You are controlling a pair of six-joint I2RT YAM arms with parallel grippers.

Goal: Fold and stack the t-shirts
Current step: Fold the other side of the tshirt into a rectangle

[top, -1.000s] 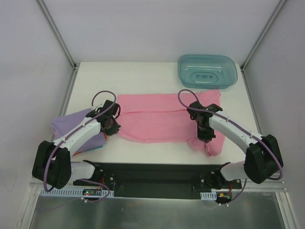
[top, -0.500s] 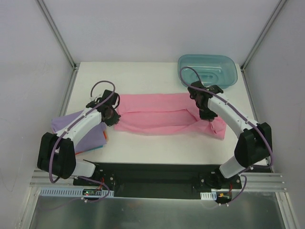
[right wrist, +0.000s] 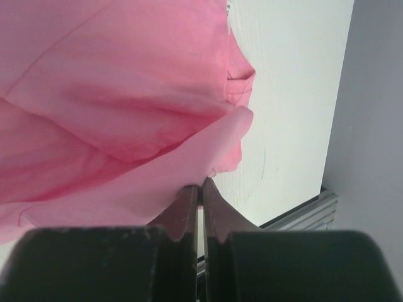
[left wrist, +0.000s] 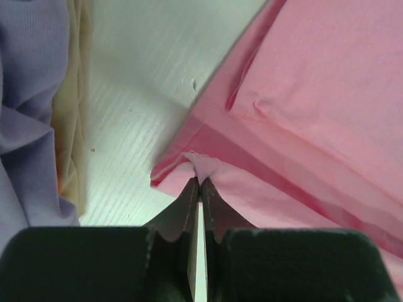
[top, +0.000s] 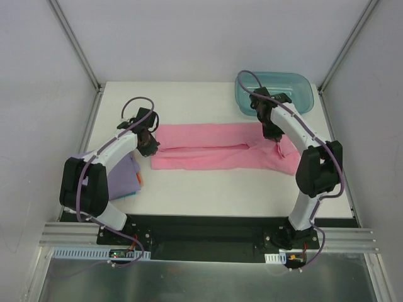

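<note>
The pink t-shirt (top: 214, 151) lies as a long band across the middle of the table, folded lengthwise. My left gripper (top: 149, 146) is shut on a pinch of its left edge (left wrist: 203, 165). At the band's right end, my right gripper (top: 274, 137) is shut on the pink cloth (right wrist: 189, 160), lifted a little off the table. The lavender t-shirt (top: 123, 176) lies bunched at the near left, partly under the left arm, and shows at the left of the left wrist view (left wrist: 28, 113).
A translucent teal tub (top: 275, 92) stands at the far right corner, just behind the right gripper. Something cream and orange (top: 140, 179) peeks from under the lavender cloth. The right table edge and metal rail (right wrist: 308, 211) lie close to the right gripper.
Both grippers have carried the pink shirt's near edge toward the far side, folding it over; the broad pink sheet has become a narrow band. Both arms reach farther now.
</note>
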